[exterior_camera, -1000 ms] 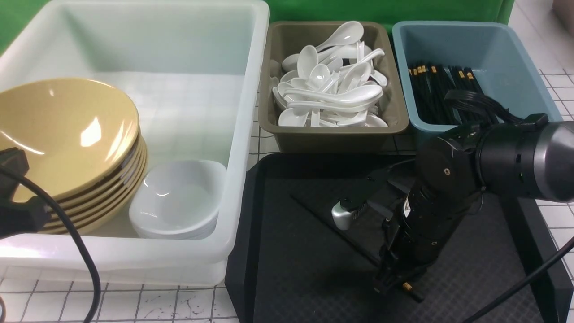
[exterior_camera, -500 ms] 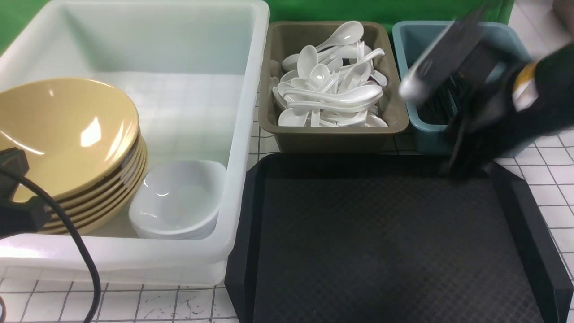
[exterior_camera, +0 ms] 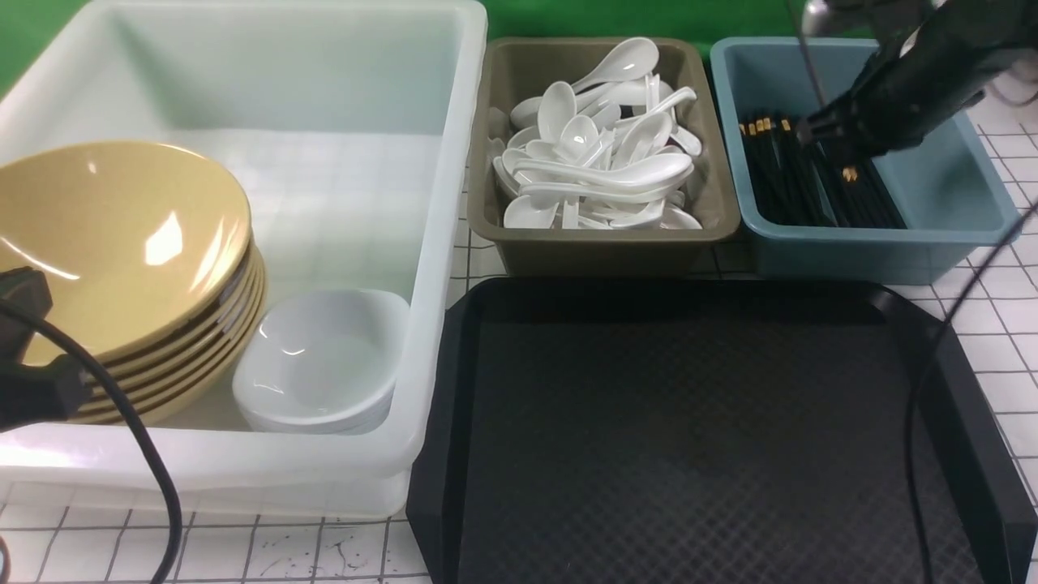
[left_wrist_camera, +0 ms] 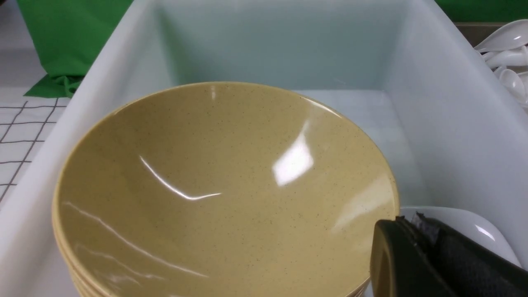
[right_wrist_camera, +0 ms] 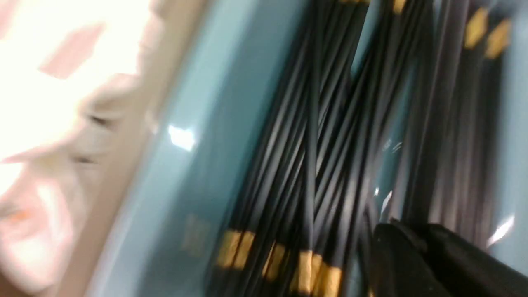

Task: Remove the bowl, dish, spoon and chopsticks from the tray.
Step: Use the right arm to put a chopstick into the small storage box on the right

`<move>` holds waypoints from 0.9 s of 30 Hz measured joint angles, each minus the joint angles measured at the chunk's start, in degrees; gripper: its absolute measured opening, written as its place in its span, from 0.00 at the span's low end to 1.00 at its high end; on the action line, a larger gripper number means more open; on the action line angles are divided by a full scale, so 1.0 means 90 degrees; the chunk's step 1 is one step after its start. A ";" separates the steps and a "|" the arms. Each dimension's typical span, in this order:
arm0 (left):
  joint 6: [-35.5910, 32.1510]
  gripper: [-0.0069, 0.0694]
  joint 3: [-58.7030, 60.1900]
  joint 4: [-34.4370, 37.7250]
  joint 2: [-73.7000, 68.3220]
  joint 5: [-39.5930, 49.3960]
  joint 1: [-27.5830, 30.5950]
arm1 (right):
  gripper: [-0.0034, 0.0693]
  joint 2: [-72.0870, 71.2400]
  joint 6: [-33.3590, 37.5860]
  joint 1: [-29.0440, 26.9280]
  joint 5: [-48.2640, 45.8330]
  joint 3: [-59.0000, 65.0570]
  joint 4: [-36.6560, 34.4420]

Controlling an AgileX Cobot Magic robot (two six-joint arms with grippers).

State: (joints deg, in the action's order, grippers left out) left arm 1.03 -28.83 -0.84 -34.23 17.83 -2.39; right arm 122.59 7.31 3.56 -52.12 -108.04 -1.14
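Note:
The black tray (exterior_camera: 689, 422) lies at front right, and I see nothing on it. My right gripper (exterior_camera: 811, 130) hangs over the blue tub (exterior_camera: 932, 174). It is shut on the black chopsticks (exterior_camera: 849, 173), just above the other chopsticks there. The blurred right wrist view shows its jaws (right_wrist_camera: 406, 231) pinching a dark stick (right_wrist_camera: 425, 173). My left gripper (left_wrist_camera: 406, 225) is shut and empty, over the rim of the top yellow bowl (left_wrist_camera: 222, 194) and beside the white dish (left_wrist_camera: 466, 225). The bowl (exterior_camera: 113, 235) and dish (exterior_camera: 324, 357) sit on stacks in the white tub. The spoon cannot be told from the others.
The big white tub (exterior_camera: 454, 162) stands at left. The brown tub (exterior_camera: 600, 243) behind the tray holds many white spoons (exterior_camera: 600, 154). The left arm's cable (exterior_camera: 138, 438) crosses the white tub's front wall. Green cloth lies behind the tubs.
My right gripper was low on the tray, shut on the chopsticks. It has lifted them and swung back and right, over the blue tub. The left arm has not moved.

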 joint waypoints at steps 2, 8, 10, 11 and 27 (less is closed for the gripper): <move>0.0000 0.08 0.0000 0.0000 0.0000 0.0000 0.0000 | 0.17 0.0642 -0.0111 -0.0067 -0.0477 -0.0778 -0.0061; 0.0000 0.08 0.0000 0.0006 0.0000 0.0226 0.0000 | 0.19 0.1157 -0.0298 -0.0096 -0.0939 -0.1359 -0.0113; 0.0000 0.08 0.0000 0.0020 0.0000 0.0333 0.0000 | 0.27 0.1013 -0.0283 -0.0090 -0.1015 -0.1375 -0.0113; 0.0000 0.08 0.0000 0.0020 0.0000 0.0338 0.0000 | 0.31 0.0947 -0.0283 -0.0090 -0.1039 -0.1369 -0.0113; 0.0000 0.08 0.0000 0.0027 0.0000 0.0379 0.0000 | 0.10 -0.3951 0.0391 -0.0240 -0.1404 -0.0519 -0.0276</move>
State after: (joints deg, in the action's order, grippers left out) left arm 1.03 -28.83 -0.59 -34.23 21.24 -2.39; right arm 87.03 10.82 1.40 -64.76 -112.70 -3.62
